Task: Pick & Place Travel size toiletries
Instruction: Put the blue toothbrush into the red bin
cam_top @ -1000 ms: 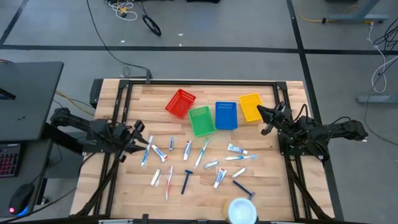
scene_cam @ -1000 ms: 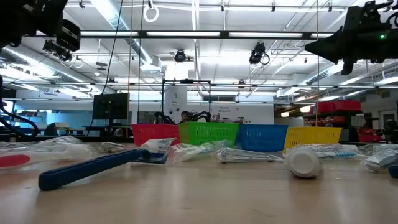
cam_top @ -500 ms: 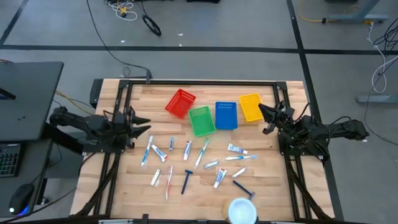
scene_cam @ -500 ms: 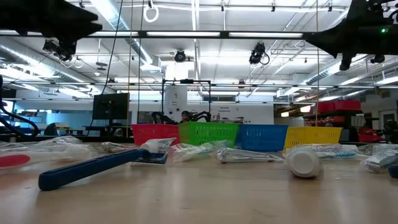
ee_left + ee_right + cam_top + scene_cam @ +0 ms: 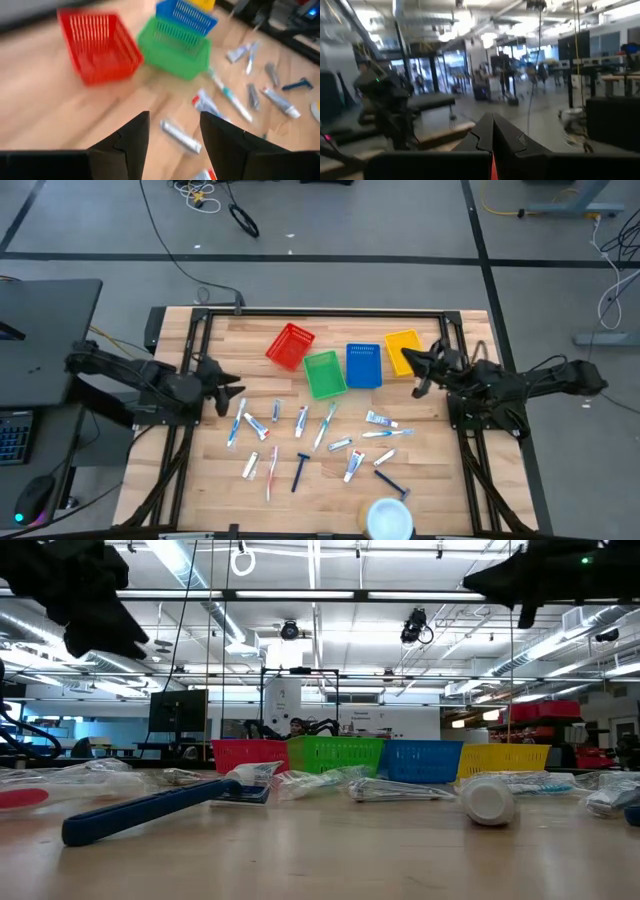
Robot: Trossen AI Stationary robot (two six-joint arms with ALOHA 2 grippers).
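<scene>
Left gripper [image 5: 172,131] hangs with fingers spread, holding nothing, above the table's left side, aimed at the scattered toiletries; a white tube [image 5: 181,136] lies nearest. Farther off stand the red basket [image 5: 98,46], green basket [image 5: 176,46] and blue basket [image 5: 186,16], clear of the reach. Right gripper [image 5: 415,367], fingers pressed together, hovers by the yellow basket [image 5: 401,350].

Four baskets [image 5: 346,362], one white disc [image 5: 389,519], and over a dozen toiletries [image 5: 300,442].
</scene>
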